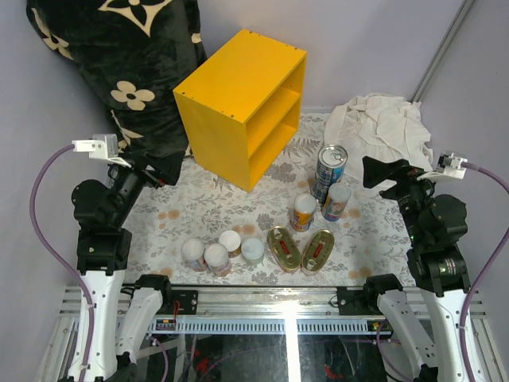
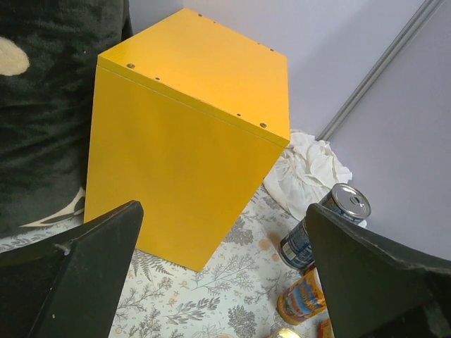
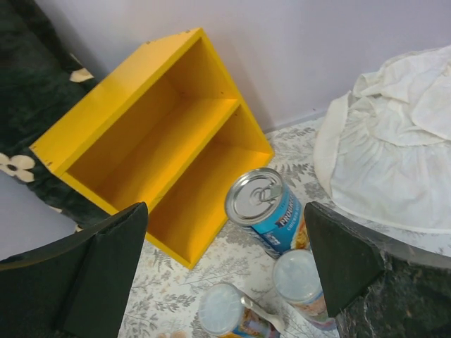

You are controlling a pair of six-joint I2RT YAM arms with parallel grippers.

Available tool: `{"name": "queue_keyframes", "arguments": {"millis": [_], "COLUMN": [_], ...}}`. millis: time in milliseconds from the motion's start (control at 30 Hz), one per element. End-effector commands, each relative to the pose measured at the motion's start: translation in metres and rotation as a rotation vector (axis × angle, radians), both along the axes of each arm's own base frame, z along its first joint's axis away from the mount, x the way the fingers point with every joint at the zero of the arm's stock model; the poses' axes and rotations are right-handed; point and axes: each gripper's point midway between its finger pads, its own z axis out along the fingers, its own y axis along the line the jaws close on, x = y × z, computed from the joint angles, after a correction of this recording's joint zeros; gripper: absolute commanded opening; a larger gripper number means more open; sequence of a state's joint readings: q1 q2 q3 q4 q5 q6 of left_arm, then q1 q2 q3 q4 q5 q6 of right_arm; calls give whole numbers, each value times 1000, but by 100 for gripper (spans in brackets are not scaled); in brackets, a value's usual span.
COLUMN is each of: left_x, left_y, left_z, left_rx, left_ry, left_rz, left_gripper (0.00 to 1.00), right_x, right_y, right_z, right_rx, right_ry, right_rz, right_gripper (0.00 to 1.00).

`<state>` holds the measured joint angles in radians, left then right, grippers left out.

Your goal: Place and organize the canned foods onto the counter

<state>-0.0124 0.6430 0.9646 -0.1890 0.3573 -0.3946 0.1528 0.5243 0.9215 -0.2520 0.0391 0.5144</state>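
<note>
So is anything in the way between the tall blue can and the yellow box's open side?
Nothing visible. The tall blue can stands just in front of the open side of the yellow box, with only bare flowery mat between them. The other cans sit nearer the arms, off that path.

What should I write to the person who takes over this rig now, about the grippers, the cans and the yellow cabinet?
Left gripper: open, empty, facing the closed side of the yellow cabinet.
Right gripper: open, empty, aimed at the tall blue can.
Cans: all on the mat; the tall one and two smaller cans stand by the cabinet's open side, two oval tins and four small white-lidded cans in the near row.
Done: nothing; both shelves hold no can.
Left: put all nine visible cans on the cabinet.
</note>
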Motion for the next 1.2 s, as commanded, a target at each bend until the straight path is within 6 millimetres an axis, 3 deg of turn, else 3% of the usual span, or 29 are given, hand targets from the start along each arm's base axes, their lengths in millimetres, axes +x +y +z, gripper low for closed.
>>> {"name": "queue_keyframes", "arguments": {"millis": [0,167,333,500,600,700,833,933,1167], "left_x": [-11,-16,-15,-17,-19,-19,-10,-4,-2], "left_y": [-3,4,4,10,15,16,30,44,49], "left_z": [12,19,16,13,17,16,10,3,5], "left_rx": [-22,-50,-51,-69,-95,-81,-95,-130,-116], "left_ry": [-49,-74,-70,-97,-146,-154,-117,-77,-80], "left_rz": [-17,25,28,59,87,93,179,262,292], "left_gripper": [100,100,100,100,100,100,100,100,100], "right_x": [-12,-15,-9,16,35,46,55,68,110], "right_y": [17,25,43,73,87,113,175,212,258], "right_z": [29,30,16,1,4,16,19,14,-3], "right_rx": [41,23,-66,-27,-6,-61,-223,-250,-271], "right_ry": [-128,-145,-121,-47,-13,-46,-75,-106,-165], "right_rz": [100,149,253,404,441,468,515,596,658], "right_gripper": [100,99,100,100,99,100,100,100,100]}}
